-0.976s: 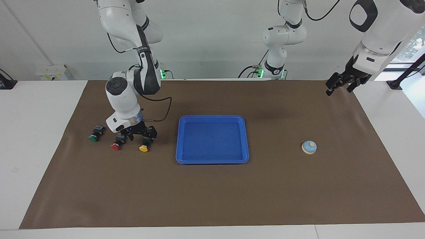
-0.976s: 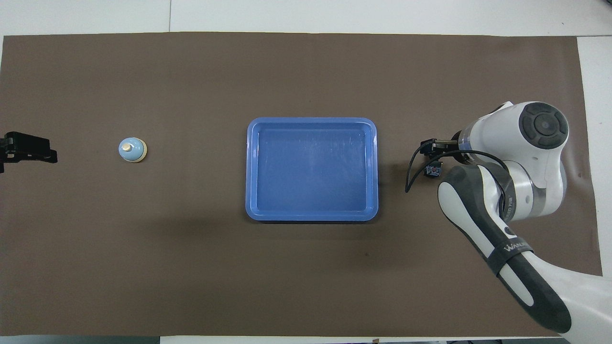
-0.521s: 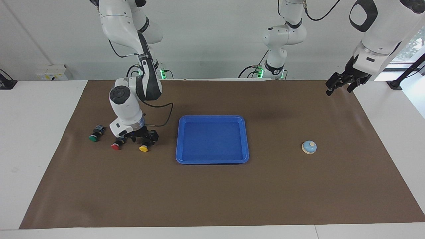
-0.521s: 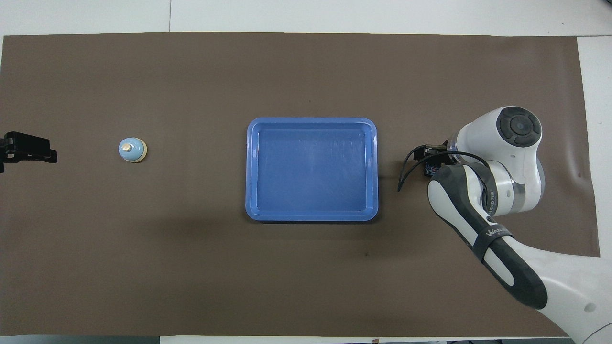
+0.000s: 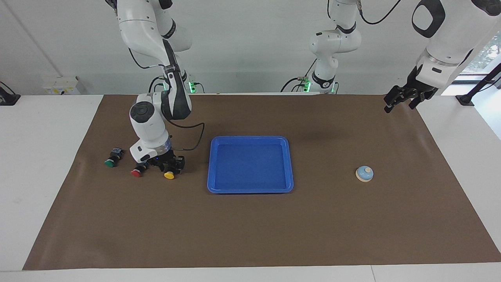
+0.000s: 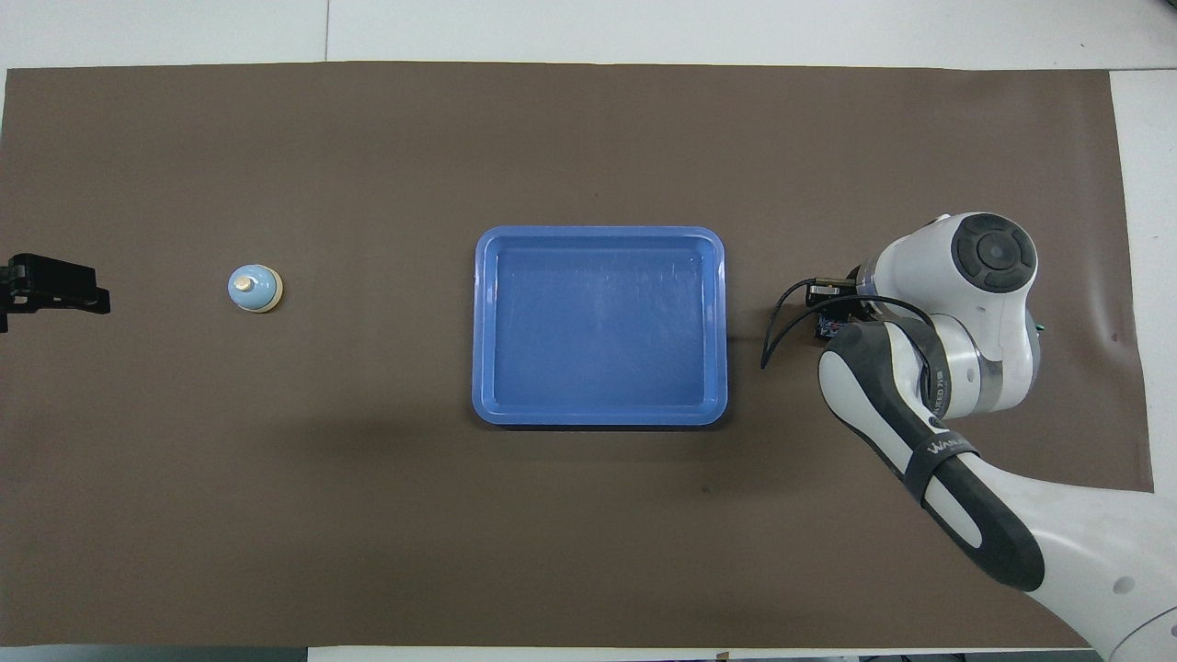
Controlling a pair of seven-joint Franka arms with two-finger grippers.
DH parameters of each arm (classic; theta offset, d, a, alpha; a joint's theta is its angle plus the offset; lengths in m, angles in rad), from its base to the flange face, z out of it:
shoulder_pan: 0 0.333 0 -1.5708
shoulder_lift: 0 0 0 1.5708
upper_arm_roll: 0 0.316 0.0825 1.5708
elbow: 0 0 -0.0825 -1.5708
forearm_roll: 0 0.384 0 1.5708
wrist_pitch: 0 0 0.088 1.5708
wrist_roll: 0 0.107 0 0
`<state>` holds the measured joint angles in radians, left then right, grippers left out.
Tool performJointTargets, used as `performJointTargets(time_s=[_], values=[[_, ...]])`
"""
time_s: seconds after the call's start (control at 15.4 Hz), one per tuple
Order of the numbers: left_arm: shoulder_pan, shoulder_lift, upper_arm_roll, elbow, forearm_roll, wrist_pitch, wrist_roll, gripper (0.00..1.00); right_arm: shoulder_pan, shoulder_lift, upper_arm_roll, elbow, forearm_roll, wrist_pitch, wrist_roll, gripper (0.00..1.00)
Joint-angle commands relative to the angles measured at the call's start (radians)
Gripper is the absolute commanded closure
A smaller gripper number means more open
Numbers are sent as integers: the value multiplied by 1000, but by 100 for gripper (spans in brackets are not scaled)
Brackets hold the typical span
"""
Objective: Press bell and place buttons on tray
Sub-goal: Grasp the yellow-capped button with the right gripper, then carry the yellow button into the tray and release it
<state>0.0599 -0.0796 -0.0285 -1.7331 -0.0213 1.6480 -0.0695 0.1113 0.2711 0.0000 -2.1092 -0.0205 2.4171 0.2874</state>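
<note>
At centre-left of the facing frame, the yellow button (image 5: pixel 170 174) is being clamped on the worktop by the right hand (image 5: pixel 169 166); the black body (rigid, light) is best gripped. The left hand (image 5: pixel 403 98), parted wide, waits.

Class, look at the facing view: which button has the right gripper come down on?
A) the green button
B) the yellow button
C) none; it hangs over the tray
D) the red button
B: the right gripper sits low on the yellow button, its fingers closing around the black body, while the red button and green button lie apart beside it.
</note>
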Motion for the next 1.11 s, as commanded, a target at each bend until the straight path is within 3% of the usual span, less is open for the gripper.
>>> performJointTargets(time_s=[0.0,0.26,0.59,1.04], values=[[-3,8,1,21,11,-20,2,0,10,-4,3,-14,2,22,12,100],[-3,8,1,21,11,-20,2,0,10,-16,3,46,2,-41,10,100],[-3,8,1,21,11,-20,2,0,108,3,5,313,92,-309,145,100],[-3,8,1,21,11,-20,2,0,310,57,3,304,87,-205,288,100]])
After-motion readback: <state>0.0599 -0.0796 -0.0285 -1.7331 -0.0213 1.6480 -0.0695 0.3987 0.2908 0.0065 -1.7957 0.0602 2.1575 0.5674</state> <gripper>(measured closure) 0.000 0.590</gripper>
